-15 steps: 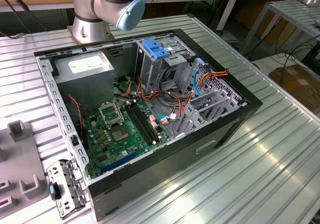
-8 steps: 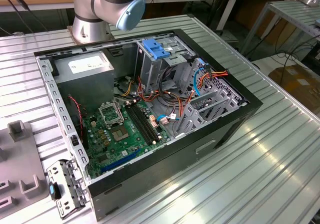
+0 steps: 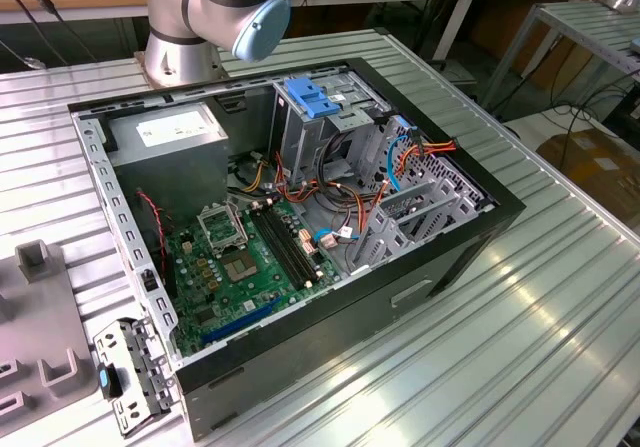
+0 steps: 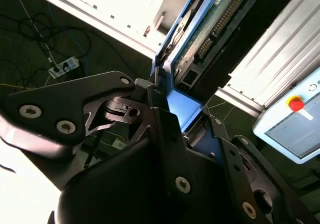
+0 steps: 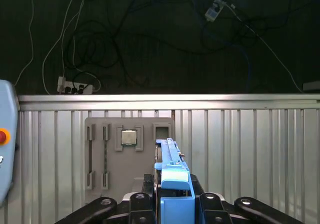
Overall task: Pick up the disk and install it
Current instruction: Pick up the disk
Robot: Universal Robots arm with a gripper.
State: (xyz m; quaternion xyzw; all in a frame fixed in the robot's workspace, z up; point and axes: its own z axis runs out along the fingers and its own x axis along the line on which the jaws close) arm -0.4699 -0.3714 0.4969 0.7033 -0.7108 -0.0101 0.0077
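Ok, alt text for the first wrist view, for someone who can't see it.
The gripper holds the blue-railed disk edge-on over a ribbed metal table. Ahead lies a grey tray with a processor chip.

Exterior view: bright overhead light, glare streaks on table (image 3: 560, 297), case (image 3: 410, 282) interior partly shadowed. First wrist view: floor (image 5: 150, 43) dark, disk (image 5: 172, 184) well lit. Second wrist view: gripper (image 4: 181, 108) dark, backlit, blown-out white patch beside it.

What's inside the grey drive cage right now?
In the exterior view the drive cage shows bare grey side walls; the blue latch bracket covers its top, so its bay is hidden. In the first wrist view the disk sits clamped in the gripper.
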